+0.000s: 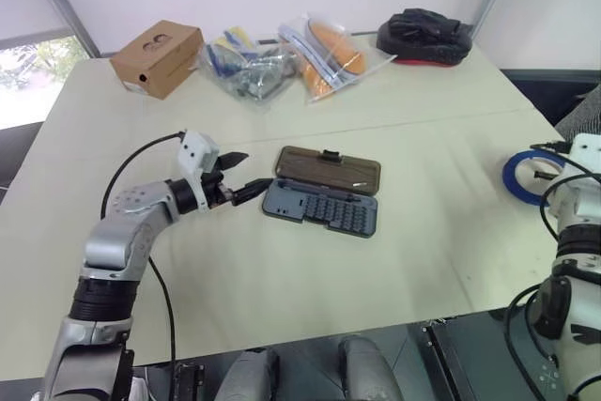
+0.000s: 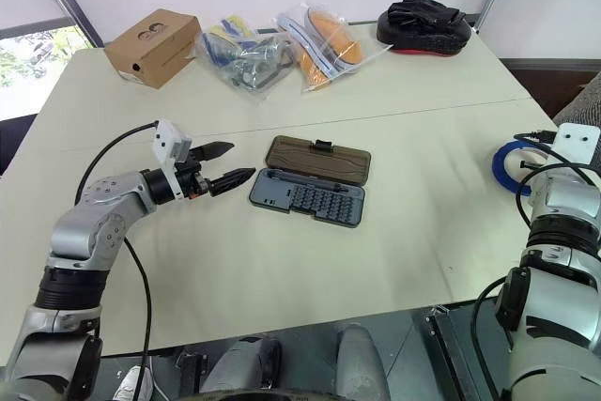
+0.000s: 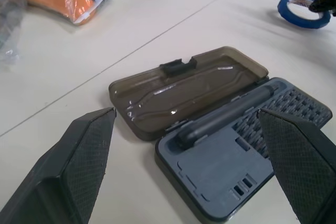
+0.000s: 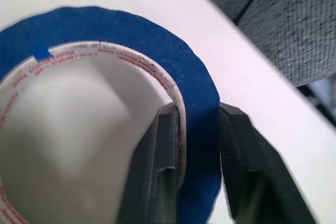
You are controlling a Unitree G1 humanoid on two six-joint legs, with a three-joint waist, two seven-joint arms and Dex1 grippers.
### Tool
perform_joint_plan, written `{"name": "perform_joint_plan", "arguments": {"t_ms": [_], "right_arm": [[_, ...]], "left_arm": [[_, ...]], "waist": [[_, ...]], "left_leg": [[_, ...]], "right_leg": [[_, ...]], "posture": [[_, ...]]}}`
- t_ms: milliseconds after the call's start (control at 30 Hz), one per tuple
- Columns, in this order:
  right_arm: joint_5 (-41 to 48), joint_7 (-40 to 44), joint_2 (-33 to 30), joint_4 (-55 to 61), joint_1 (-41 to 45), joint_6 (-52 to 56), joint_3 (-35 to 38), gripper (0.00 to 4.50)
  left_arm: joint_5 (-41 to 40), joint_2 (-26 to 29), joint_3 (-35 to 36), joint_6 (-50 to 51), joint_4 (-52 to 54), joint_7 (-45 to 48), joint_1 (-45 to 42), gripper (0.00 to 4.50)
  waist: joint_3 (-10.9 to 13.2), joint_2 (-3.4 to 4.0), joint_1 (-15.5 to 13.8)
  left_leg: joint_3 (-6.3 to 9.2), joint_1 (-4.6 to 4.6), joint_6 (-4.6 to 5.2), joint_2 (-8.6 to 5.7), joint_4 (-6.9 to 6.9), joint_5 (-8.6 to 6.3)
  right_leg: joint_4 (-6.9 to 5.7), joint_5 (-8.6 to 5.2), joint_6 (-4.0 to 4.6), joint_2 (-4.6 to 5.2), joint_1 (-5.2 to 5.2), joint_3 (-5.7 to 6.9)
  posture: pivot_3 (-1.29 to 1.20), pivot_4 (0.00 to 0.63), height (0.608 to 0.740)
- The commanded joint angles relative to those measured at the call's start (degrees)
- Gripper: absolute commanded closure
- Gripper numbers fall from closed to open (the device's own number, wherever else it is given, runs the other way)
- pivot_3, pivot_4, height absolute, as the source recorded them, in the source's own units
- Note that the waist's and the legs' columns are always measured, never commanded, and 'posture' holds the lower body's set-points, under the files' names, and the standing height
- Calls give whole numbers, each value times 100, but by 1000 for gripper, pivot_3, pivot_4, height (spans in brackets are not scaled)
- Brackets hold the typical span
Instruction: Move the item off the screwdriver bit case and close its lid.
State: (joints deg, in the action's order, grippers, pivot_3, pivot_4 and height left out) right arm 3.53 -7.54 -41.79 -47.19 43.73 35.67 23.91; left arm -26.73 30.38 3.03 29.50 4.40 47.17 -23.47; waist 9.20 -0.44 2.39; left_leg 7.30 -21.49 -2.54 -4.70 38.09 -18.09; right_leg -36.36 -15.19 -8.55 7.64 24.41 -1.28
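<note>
I see a pale table (image 1: 282,269) with the open screwdriver bit case (image 1: 324,192) at its middle and a blue tape roll (image 1: 521,176) at the right edge. Along the far side, left to right, lie a cardboard box (image 1: 157,58), plastic bags (image 1: 282,63) and a black pad (image 1: 424,35).

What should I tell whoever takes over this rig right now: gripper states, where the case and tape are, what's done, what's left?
Left gripper: open, holding nothing, hovering at the left end of the screwdriver bit case.
Right gripper: shut on the wall of the blue tape roll, near the right edge of the table.
Case: lid lies open behind the base, with nothing on top.
Done: tape is off the case.
Left: swing the lid shut, probably with the left gripper.
</note>
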Motion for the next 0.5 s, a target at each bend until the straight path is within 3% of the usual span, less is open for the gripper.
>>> {"name": "perform_joint_plan", "arguments": {"t_ms": [33, 100, 133, 267, 500], "right_arm": [[55, -36, -130, 160, 60, -84, 82, 1336], [36, -15, -162, 296, -11, -84, 50, 319], [21, 3, -179, 367, -46, -90, 32, 139], [7, 215, -212, 1097, -296, -6, -65, 139], [754, 987, 345, 4404, -931, 898, -145, 139]], "left_arm": [[-61, 66, 133, -36, 245, -19, -1, 0], [-77, 72, 134, -13, 268, -9, 14, 0], [-82, 75, 134, -6, 278, -4, 21, 0], [-96, 90, 120, 23, 275, 36, 2, 0], [-100, 151, 50, 38, 143, 228, -97, 0]], "waist": [[0, 0, 2], [0, 0, 5], [0, 0, 6], [0, 1, 8], [-3, 5, 17]], "left_leg": [[0, 0, 0, 0, 0, 0], [0, 1, 0, 0, 0, 0], [0, 1, 0, 0, 0, 0], [0, 0, 0, 0, 1, 0], [16, 3, 0, 7, 1, 0]], "right_leg": [[0, 0, 0, 0, 0, 0], [0, 0, 0, -1, 0, 0], [0, 0, 0, -1, 0, 0], [0, 0, 0, 0, 0, -1], [-4, 1, -1, -5, 2, -1]], "posture": [[0, 150, 740], [0, 150, 740], [0, 150, 740], [0, 150, 740], [0, 150, 740]]}}
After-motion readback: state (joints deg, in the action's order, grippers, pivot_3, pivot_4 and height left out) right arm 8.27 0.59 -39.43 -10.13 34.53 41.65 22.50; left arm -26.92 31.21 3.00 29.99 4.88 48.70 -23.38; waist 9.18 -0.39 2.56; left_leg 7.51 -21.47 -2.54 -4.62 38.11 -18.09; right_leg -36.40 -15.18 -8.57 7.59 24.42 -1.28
